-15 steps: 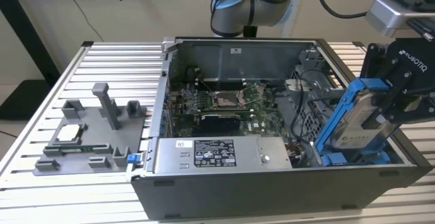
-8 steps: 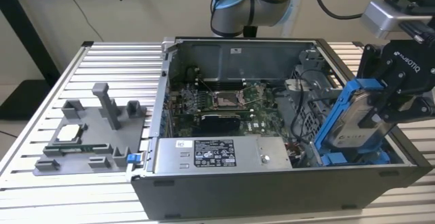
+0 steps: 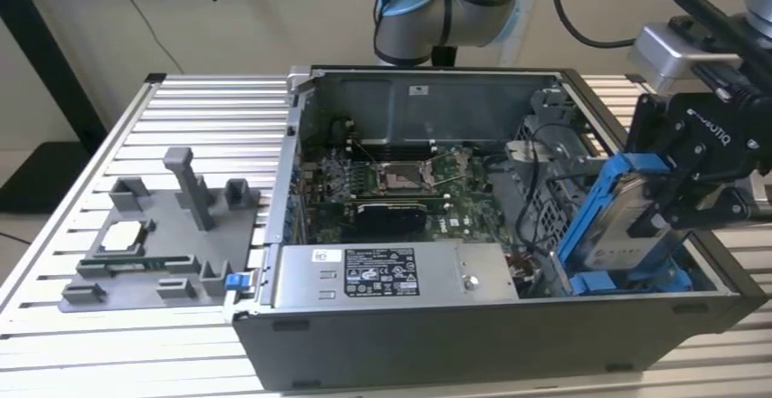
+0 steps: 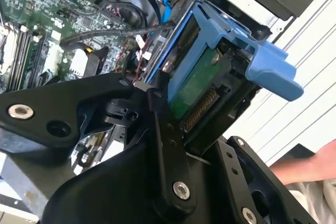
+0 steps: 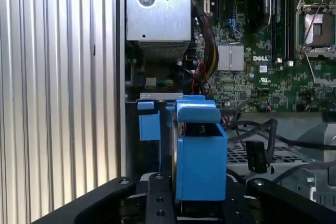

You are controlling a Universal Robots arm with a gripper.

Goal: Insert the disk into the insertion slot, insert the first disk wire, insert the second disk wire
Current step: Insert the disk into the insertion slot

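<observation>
My gripper is clamped on the disk, tilted over the case edge; it's not seated, and both wire steps remain.

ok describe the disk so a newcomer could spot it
Find the open computer case. At its end on the exterior view's right, the black gripper clamps the disk. Unlike the flat power supply nearby, this silver-grey slab stands nearly upright in a bright blue frame.

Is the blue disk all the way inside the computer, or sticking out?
Sticking out. The end effector grips the disk, which stands nearly upright with most of it above the blue bay.
</observation>
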